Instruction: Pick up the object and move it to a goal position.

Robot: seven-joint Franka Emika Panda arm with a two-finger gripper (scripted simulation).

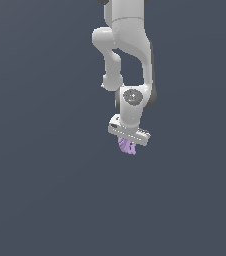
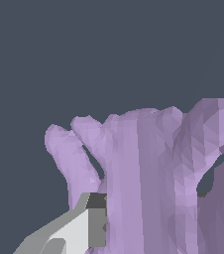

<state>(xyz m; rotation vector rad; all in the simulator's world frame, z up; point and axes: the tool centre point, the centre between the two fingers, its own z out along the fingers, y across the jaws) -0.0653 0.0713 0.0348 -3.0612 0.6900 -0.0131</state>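
The object [image 1: 127, 146] is a small pale purple lumpy thing with ridged, finger-like lobes. In the exterior view it hangs just below the white gripper [image 1: 128, 142], between its fingers. In the wrist view the object [image 2: 153, 178] fills much of the lower half of the picture, and one grey-and-white fingertip [image 2: 91, 225] presses against its side. The other finger is hidden behind the object. The gripper is shut on the object and points downward.
The white arm [image 1: 127, 55] reaches down from the top of the exterior view. The background is a plain dark blue-grey surface [image 1: 45, 190]. No other objects and no goal marker show.
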